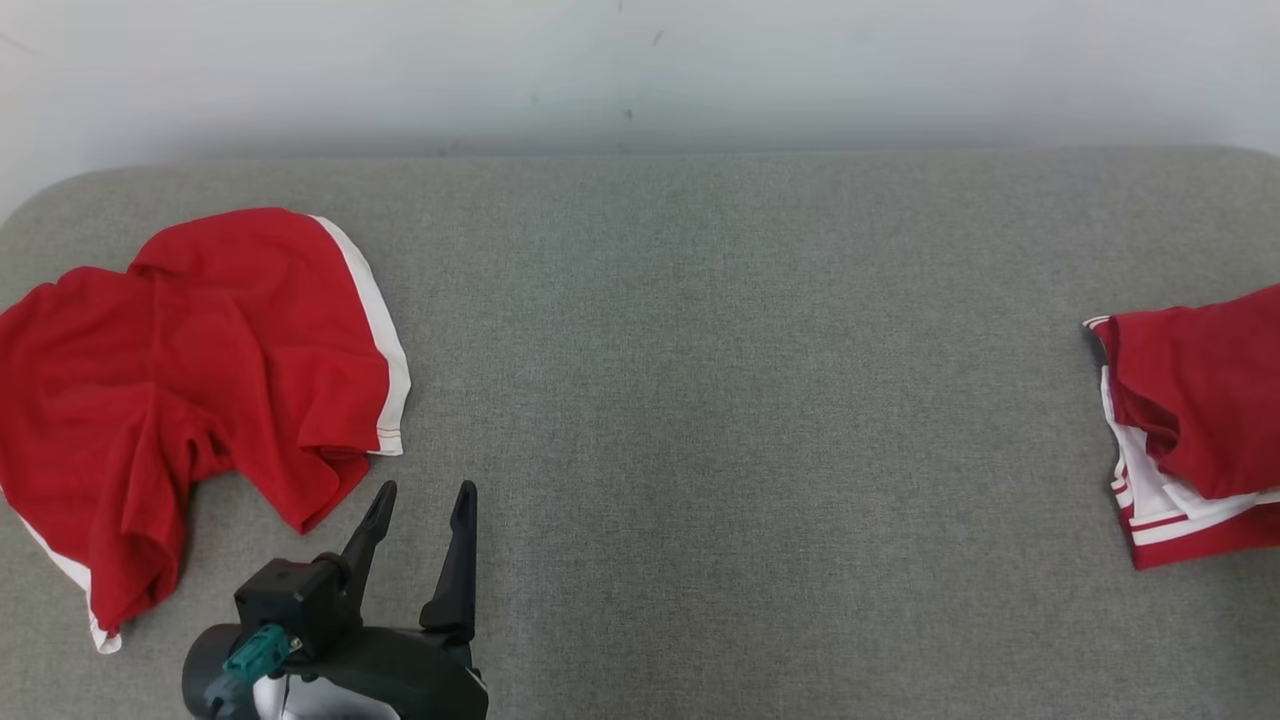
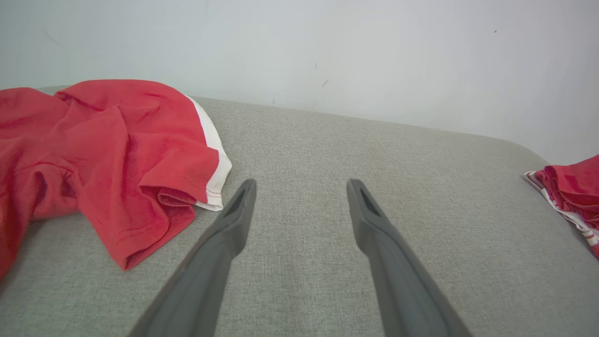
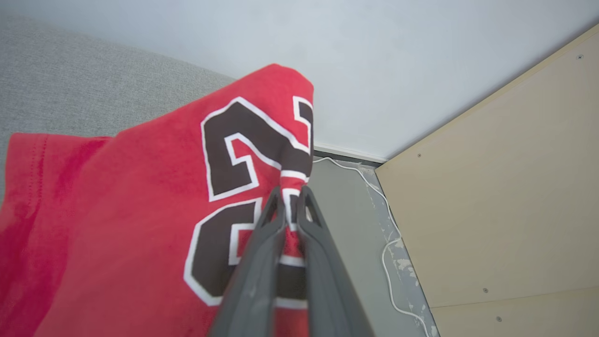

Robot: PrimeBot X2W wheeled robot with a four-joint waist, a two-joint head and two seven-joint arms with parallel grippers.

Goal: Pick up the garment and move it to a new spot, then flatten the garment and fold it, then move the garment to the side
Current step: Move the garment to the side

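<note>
Jersey (image 3: 140,224), red with a dark number, was clamped in the right claw (image 3: 290,192) out at the tabletop's (image 1: 700,400) three o'clock edge, apparently being set aside. Left claw (image 1: 425,495) hovered spread wide and empty, beside a crumpled red shirt (image 1: 200,380) at nine o'clock.

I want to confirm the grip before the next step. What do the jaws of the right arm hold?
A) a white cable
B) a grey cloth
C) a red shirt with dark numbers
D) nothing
C: in the right wrist view, the right gripper has its jaws shut on the red shirt, pinching the cloth at the number print.
</note>
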